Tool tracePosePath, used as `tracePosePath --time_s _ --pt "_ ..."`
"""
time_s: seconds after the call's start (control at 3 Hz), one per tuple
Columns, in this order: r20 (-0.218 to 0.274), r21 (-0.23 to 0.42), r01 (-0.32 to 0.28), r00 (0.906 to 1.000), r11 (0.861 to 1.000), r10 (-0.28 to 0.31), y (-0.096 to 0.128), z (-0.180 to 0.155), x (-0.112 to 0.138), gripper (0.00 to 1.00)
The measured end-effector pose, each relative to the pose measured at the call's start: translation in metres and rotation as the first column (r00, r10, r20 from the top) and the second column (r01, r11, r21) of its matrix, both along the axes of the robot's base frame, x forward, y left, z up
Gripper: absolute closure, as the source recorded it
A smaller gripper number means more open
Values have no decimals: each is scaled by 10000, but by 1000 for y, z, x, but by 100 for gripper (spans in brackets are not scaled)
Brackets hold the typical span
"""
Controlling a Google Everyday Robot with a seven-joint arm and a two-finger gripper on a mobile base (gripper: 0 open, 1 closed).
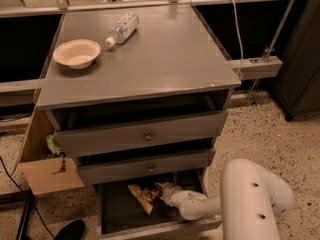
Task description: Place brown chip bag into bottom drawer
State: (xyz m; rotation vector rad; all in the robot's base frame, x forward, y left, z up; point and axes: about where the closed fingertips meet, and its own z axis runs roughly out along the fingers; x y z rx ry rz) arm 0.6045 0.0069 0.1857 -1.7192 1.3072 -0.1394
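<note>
The bottom drawer of the grey cabinet is pulled open, showing its dark floor. The brown chip bag, crumpled brown and yellow, is inside the drawer near its back, just under the middle drawer's front. My white arm reaches into the drawer from the right, and my gripper is at the bag's right end, touching or holding it. The fingers are partly hidden under the middle drawer.
A beige bowl and a lying plastic bottle are on the cabinet top. The two upper drawers stand slightly open. A cardboard box with a small green packet sits left of the cabinet. A dark shoe is at the bottom left.
</note>
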Motion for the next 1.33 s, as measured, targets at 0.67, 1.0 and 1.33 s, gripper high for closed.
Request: tracePosePath --time_s 0.67,1.0,1.33 --pt "-306 236 -60 9995 9997 67 6 -17 3 97" --pt "-306 236 -60 9995 9997 67 6 -17 3 73" --pt "-306 236 -60 9995 9997 67 6 -17 3 50"
